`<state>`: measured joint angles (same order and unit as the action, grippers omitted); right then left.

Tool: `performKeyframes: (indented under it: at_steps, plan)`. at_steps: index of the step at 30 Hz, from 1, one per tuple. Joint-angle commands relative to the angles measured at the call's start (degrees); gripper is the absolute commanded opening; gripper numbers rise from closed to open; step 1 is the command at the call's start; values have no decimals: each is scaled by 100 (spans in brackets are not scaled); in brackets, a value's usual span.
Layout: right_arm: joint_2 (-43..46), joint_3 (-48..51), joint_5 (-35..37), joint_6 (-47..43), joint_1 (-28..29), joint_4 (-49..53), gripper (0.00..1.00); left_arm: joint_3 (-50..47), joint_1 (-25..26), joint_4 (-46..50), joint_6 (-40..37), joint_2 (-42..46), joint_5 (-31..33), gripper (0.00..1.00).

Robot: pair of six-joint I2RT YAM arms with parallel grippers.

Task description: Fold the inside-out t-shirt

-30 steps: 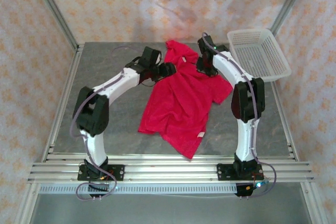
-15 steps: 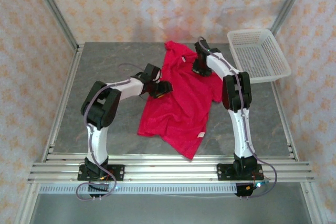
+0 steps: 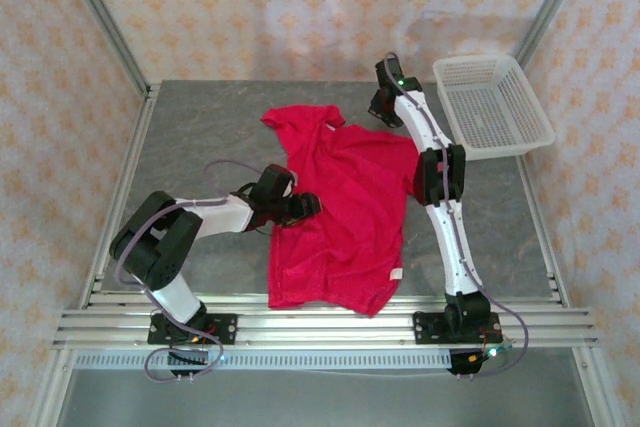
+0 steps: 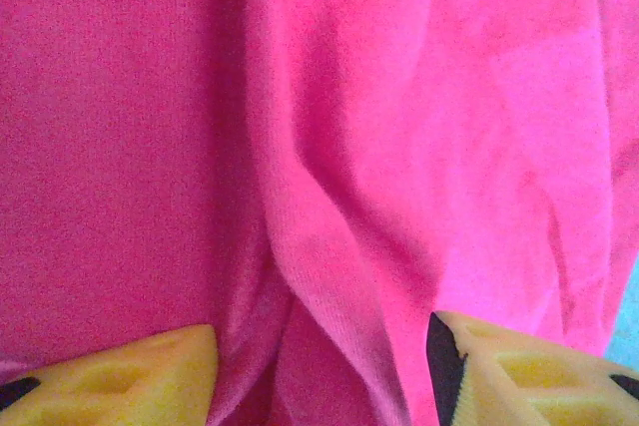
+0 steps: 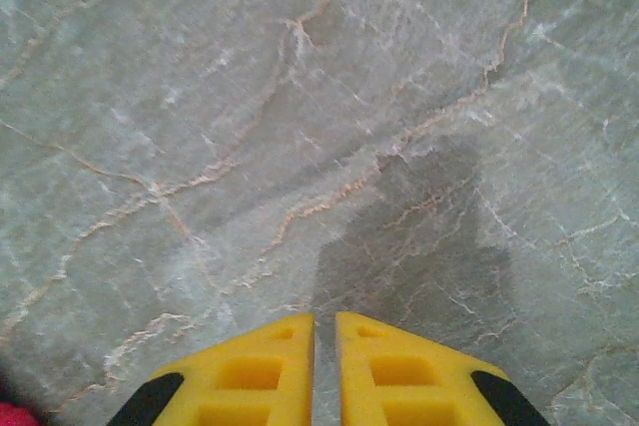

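- Shirt (image 3: 345,212): bright red, plain, lying rumpled from table (image 3: 200,137) centre toward 6 o'clock, one sleeve toward 11, pale tag (image 3: 396,275) at 5.
- Left gripper (image 4: 321,341): at the shirt's 9 o'clock edge, jaws spread astride a cloth ridge.
- Right gripper (image 5: 324,331): at 1 o'clock over bare table, jaws pressed together.

1. Left wrist view: the inside-out t-shirt (image 4: 399,147) runs past every edge, so its outline is lost; the left gripper's yellow fingers (image 4: 130,376) are cut off at the bottom edge.
2. Right wrist view: the right gripper's fingers (image 5: 250,376) are cropped by the bottom edge; a red sliver in the bottom left corner is mostly out of frame.
3. Top view: the left gripper (image 3: 310,206) is too small and dark to tell whether it holds cloth; the right gripper (image 3: 378,107) is equally indistinct; the pale tag (image 3: 396,274) is too small to read.
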<state>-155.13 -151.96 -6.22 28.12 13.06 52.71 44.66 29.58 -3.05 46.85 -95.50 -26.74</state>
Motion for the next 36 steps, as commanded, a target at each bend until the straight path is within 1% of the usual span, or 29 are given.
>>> performKeyframes:
  at_steps: [1, 3, 6, 8, 10, 12, 15, 19, 21, 23, 26, 29, 32, 36]
  plan:
    - [744, -48, -13, -197, -7, 271, 17, 837, -317, 1851, -615, 28, 472, 61]
    - [1173, 320, -46, -349, 46, 424, 20, 1617, -559, 2343, -922, -103, 538, 61]
    - [1873, 1370, -128, -428, 196, 408, 21, 2731, -847, 2681, -1115, -649, 520, 61]
    - [2302, 2220, -268, -422, 335, 140, 21, 3435, -992, 2708, -1087, -1239, 362, 60]
    - [2577, 2869, -386, -370, 455, -137, 21, 4168, -1105, 2740, -1040, -1985, 157, 59]
    - [2715, 3285, -455, -294, 543, -334, 20, 4915, -1202, 2887, -968, -2624, -3, 58]
    - [2725, 3661, -575, -90, 571, -460, 19, 5951, -1277, 3082, -863, -3433, -228, 57]
    - [2749, 4291, -861, 140, 578, -965, 19, 7011, -1335, 3318, -818, -4287, -257, 56]
    - [2638, 4390, -820, 207, 563, -1076, 19, 7444, -1427, 3518, -818, -4659, -235, 55]
    - [2447, 4348, -815, 270, 493, -1117, 18, 7670, -1616, 3658, -796, -4901, -190, 54]
    - [2042, 4061, -675, 373, 273, -1129, 16, 7707, -2006, 3664, -681, -5088, -138, 54]
    - [1502, 3465, -480, 481, 6, -980, 14, 7715, -2411, 3714, -586, -5201, -112, 54]
    - [798, 2425, -347, 486, -184, -566, 13, 7672, -2757, 3775, -567, -5239, -64, 54]
    - [-291, 379, -101, 453, -355, 239, 13, 7639, -3100, 3773, -571, -5202, 37, 54]
